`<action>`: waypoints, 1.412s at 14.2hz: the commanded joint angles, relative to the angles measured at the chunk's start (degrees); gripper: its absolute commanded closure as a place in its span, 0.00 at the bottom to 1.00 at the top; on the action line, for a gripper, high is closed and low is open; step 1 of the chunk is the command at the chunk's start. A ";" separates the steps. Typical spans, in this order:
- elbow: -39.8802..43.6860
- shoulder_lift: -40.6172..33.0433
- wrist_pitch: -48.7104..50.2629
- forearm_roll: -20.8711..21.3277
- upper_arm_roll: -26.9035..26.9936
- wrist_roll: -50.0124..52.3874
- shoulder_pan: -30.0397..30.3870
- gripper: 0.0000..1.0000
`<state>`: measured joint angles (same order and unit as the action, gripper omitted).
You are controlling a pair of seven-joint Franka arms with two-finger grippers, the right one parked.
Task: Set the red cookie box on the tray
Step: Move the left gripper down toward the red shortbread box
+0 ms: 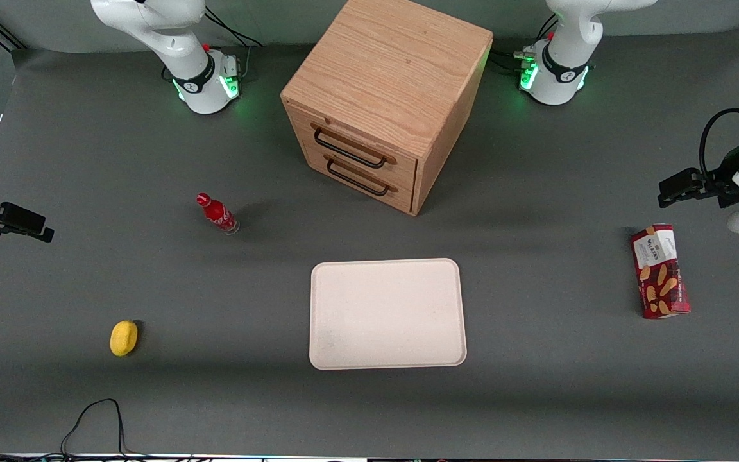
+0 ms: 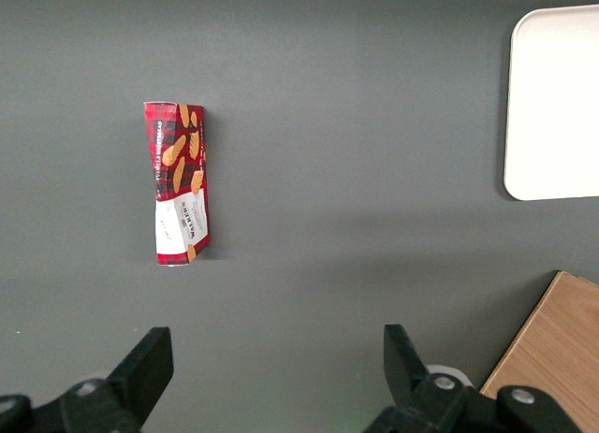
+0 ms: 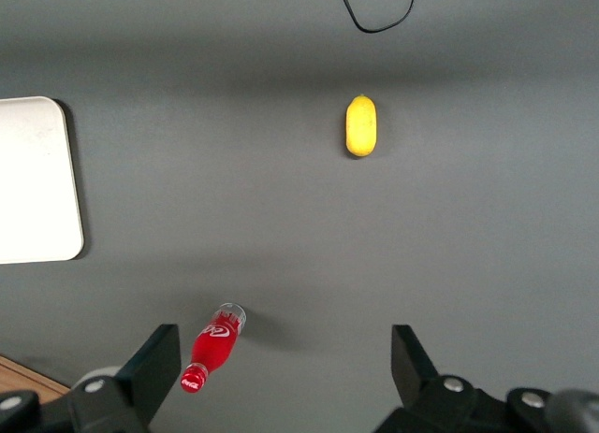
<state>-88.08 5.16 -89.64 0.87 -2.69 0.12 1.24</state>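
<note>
The red cookie box (image 1: 660, 271) lies flat on the grey table toward the working arm's end; it also shows in the left wrist view (image 2: 178, 182), white label end nearest the fingers. The cream-white tray (image 1: 387, 313) lies empty mid-table, nearer the front camera than the cabinet, and its edge shows in the left wrist view (image 2: 557, 101). My left gripper (image 1: 668, 192) hangs above the table, a little farther from the front camera than the box. It is open and empty (image 2: 278, 358).
A wooden two-drawer cabinet (image 1: 385, 96) stands at the table's middle, farther from the camera than the tray. A small red bottle (image 1: 217, 213) and a yellow lemon (image 1: 124, 337) lie toward the parked arm's end. A black cable (image 1: 93, 417) loops at the near edge.
</note>
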 commanded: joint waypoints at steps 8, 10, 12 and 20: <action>-2.97 -0.59 0.00 0.45 1.02 -4.23 4.81 0.00; -3.41 -0.33 -1.75 0.45 1.02 -6.87 8.67 0.00; -3.77 0.28 -2.64 0.63 1.02 -11.09 12.19 0.00; -13.15 -0.15 -12.90 2.21 1.02 -15.32 15.54 0.00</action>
<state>-96.58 6.24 -98.50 2.22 -1.34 -13.19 16.29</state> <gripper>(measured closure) 0.000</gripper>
